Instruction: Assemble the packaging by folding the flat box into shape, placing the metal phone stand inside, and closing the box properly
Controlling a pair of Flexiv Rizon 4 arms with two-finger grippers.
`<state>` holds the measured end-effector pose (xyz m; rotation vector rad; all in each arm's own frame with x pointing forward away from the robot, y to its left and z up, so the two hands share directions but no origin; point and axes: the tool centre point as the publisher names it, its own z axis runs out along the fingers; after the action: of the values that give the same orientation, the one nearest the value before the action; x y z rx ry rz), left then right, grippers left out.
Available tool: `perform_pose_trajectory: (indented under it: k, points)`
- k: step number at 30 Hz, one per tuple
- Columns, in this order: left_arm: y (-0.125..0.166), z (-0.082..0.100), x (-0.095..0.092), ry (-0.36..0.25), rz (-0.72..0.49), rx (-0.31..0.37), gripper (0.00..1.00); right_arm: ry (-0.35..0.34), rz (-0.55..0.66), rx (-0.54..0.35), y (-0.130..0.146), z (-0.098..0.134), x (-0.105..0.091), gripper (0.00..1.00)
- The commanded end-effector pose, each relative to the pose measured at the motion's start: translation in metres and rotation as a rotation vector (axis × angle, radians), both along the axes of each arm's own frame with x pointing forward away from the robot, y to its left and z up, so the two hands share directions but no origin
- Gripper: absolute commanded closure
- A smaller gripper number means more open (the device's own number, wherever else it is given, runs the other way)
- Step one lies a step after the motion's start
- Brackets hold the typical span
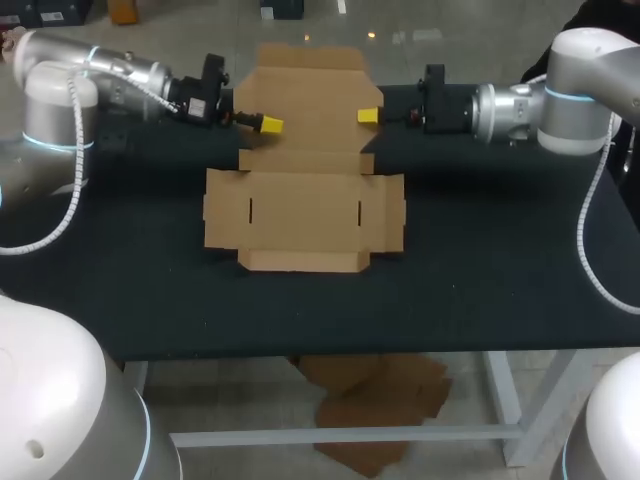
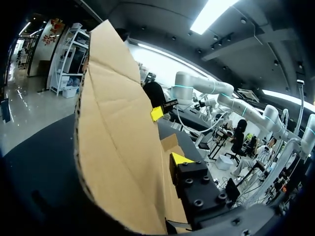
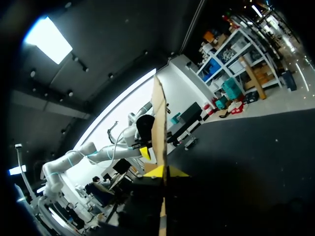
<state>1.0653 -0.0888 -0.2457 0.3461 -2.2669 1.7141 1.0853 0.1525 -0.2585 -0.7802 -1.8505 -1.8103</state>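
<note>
Black table (image 1: 480,260): box (image 1: 305,215) lengthwise front-to-back, rear flap (image 1: 310,95) upright

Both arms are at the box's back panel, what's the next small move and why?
Probably tip the rear panel a little further forward to set its crease. It stands raised, the right gripper shut on one side edge, the left gripper at the other, while the base lies flat.

box (image 1: 300,215) | left gripper (image 1: 268,125) closing at rear flap, right gripper (image 1: 368,117) pinching it
</note>
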Motion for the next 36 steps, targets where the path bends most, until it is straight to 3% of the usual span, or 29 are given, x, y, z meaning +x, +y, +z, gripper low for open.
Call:
perform_pose_trajectory:
  k: [1, 10, 15, 22, 24, 28, 36]
  points:
    - [-0.002, -0.001, 0.005, 0.010, -0.043, -0.012, 0.70, 0.000, 0.013, 0.003, 0.001, 0.000, 0.005, 1.00]
    - [-0.004, 0.000, 0.005, 0.004, -0.046, -0.021, 0.82, -0.005, 0.017, 0.004, 0.002, 0.001, 0.005, 1.00]
    - [-0.004, 0.000, 0.005, 0.003, -0.046, -0.025, 1.00, -0.007, 0.019, 0.005, 0.002, 0.002, 0.005, 1.00]
    - [-0.003, -0.001, 0.005, 0.004, -0.051, -0.031, 1.00, -0.003, 0.022, 0.008, 0.003, 0.003, 0.005, 1.00]
    - [-0.003, -0.001, 0.005, 0.002, -0.051, -0.032, 1.00, -0.001, 0.020, 0.004, 0.002, 0.005, 0.005, 0.76]
    - [-0.001, 0.001, 0.005, -0.001, -0.048, -0.033, 1.00, -0.001, 0.003, -0.027, -0.002, 0.008, 0.003, 0.60]
    - [0.001, 0.002, 0.009, -0.005, -0.030, -0.041, 1.00, -0.011, -0.069, -0.109, -0.023, 0.014, -0.013, 0.60]
